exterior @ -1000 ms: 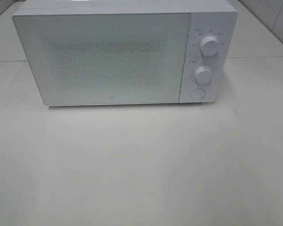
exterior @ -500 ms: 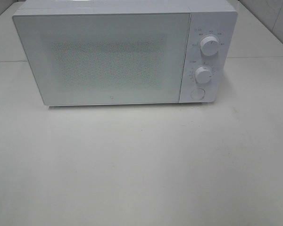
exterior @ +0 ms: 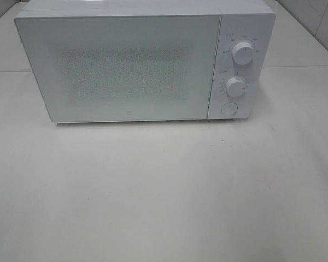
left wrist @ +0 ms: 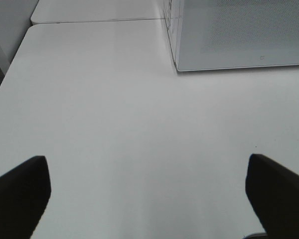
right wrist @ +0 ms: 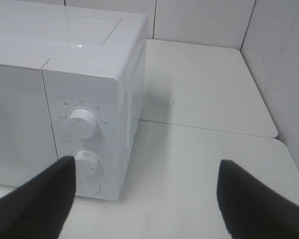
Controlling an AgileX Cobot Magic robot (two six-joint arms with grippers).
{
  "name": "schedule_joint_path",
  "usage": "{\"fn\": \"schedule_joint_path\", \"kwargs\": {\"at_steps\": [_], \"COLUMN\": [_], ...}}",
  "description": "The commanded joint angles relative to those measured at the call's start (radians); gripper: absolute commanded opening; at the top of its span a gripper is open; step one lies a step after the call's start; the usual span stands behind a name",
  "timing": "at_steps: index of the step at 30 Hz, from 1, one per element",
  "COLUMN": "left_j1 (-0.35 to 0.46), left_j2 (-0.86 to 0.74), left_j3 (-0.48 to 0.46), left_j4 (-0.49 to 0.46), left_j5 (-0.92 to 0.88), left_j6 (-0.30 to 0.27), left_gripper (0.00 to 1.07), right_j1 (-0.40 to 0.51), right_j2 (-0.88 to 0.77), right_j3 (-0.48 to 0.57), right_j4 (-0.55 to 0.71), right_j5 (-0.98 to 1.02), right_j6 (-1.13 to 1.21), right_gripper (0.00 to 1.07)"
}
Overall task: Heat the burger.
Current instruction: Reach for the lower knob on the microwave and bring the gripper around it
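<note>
The burger is hidden in every view. A white microwave (exterior: pixel 120 68) stands at the back of the table with its door shut, and the frosted window shows nothing inside. Its panel carries two dials (exterior: pixel 243 53) (exterior: pixel 236 87) and a round button (exterior: pixel 228 108). My left gripper (left wrist: pixel 148 199) is open above bare table, in front of the microwave's left corner (left wrist: pixel 177 67), with nothing between its fingers (left wrist: pixel 20 194). My right gripper (right wrist: pixel 147 199) is open and empty, facing the microwave's control panel (right wrist: pixel 82 122) from a short distance. Neither arm appears in the exterior high view.
The white table (exterior: pixel 164 191) spreads in front of the microwave. A seam joins it to a second table (right wrist: pixel 199 74) behind. A tiled wall (right wrist: pixel 284 74) rises at the right, close to the table edge.
</note>
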Motion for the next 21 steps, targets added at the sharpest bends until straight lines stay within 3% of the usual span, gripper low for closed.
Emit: {"fn": "schedule_joint_path", "kwargs": {"at_steps": [1,10,21], "left_j1": [0.002,0.002,0.002], "left_j2": [-0.014,-0.014,-0.014], "left_j3": [-0.001,-0.001,-0.001], "left_j4": [-0.004,-0.004,-0.004], "left_j5": [-0.014,-0.014,-0.014], "left_j6": [0.000,0.000,0.000], "left_gripper": [1.00,1.00,1.00], "right_j1": [-0.004,-0.004,-0.004], "right_j2": [0.036,0.194,0.423], "right_j3": [0.018,0.100,0.103], "right_j4": [-0.008,-0.001,0.018], "right_j5": [-0.104,-0.396,-0.530], "right_j6": [0.008,0.008,-0.027], "right_gripper": [0.74,0.75,0.75]}}
